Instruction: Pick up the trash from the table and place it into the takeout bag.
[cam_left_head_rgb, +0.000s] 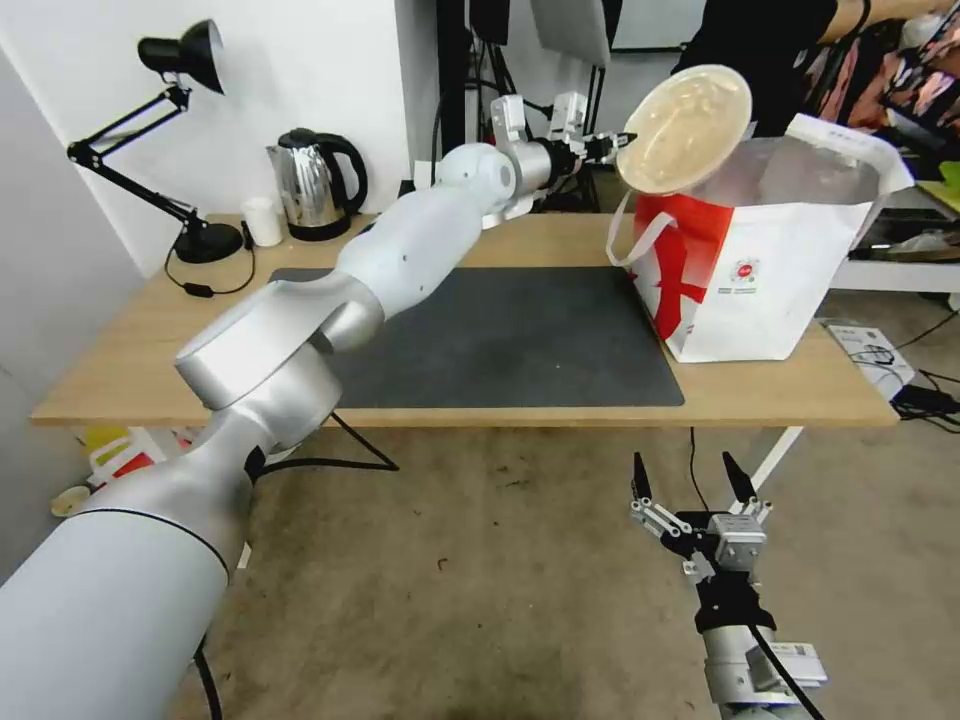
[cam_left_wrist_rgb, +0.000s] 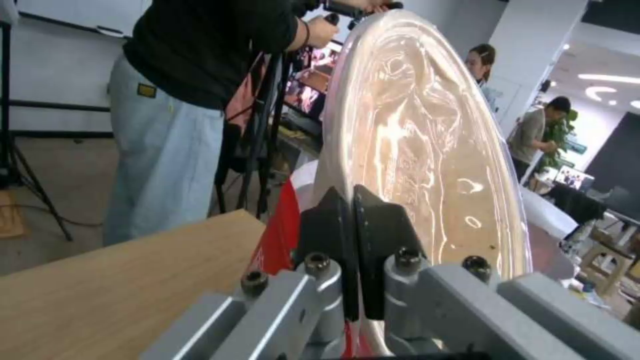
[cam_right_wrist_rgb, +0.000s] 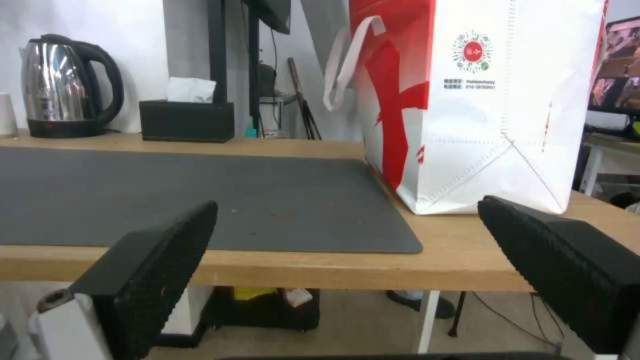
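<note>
Beige bowl (cam_left_head_rgb: 685, 128), tilted, glossy, apparently lidded.

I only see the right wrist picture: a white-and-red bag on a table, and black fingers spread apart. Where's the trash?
Observer: The left hand holds a beige round bowl on edge at the takeout bag's open top.
Operator: Held firmly?
Observer: Its fingers are pinched shut on the bowl's rim.
Operator: Where's my hand?
Observer: The right hand hangs open in front of the table, slightly above its top.
</note>
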